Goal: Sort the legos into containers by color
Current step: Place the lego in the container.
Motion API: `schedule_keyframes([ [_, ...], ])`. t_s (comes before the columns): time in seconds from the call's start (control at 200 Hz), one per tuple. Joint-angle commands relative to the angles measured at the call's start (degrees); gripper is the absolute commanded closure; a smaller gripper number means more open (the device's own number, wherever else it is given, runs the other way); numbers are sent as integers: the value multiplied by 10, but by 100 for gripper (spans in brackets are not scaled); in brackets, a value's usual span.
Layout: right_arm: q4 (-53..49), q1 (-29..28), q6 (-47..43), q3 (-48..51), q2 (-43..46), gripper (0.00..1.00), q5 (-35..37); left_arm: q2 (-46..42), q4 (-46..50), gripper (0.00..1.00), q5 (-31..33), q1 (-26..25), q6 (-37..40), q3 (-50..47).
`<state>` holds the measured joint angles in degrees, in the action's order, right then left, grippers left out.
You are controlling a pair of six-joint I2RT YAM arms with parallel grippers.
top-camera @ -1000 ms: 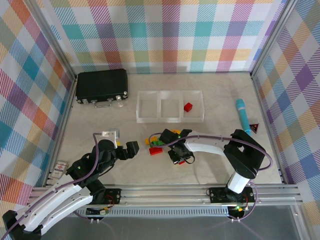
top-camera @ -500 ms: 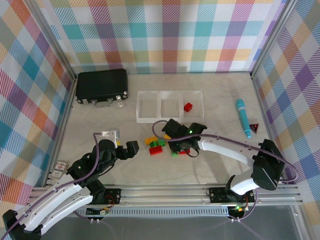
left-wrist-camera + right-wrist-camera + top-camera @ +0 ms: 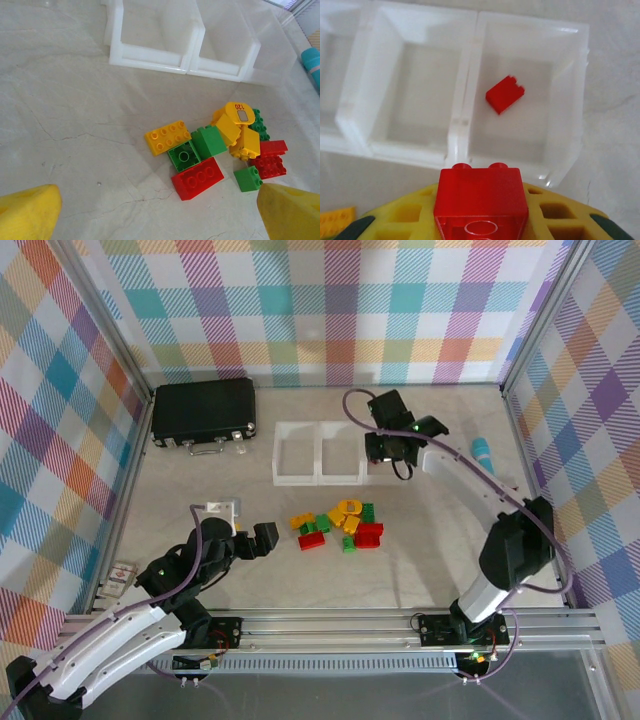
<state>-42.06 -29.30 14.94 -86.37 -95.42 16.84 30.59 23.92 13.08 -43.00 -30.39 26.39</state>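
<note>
The right gripper (image 3: pixel 386 448) is hovering over the compartment at the 3 o'clock end of the containers (image 3: pixel 318 456), its jaws pinching a red lego (image 3: pixel 481 200). Another red brick (image 3: pixel 505 94) is lying inside that compartment. The other legos (image 3: pixel 338 525) are sitting heaped on the table (image 3: pixel 180 480), at 6 o'clock from the containers. The left gripper (image 3: pixel 244 525) is hanging at 9 o'clock of the heap, jaws spread wide.

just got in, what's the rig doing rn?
Sorting legos by color. The right gripper is shut on a red brick, held above the right bin, where a second red brick already lies. The other two bins look empty. The left gripper hangs open near the pile of red, green and yellow legos, holding nothing.
</note>
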Motion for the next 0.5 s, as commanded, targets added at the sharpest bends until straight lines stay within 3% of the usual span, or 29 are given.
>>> schedule_keyframes([
  [0.0,7,25,-48,-48,-49,78,-17,-9,17,0,11,-6,11,19],
  [0.19,-6,46,-72,-118,-140,78,-20,-23,32,0,20,-5,12,19],
  [0.495,-4,47,-64,-123,-204,78,20,-41,45,0,34,-6,10,9],
])
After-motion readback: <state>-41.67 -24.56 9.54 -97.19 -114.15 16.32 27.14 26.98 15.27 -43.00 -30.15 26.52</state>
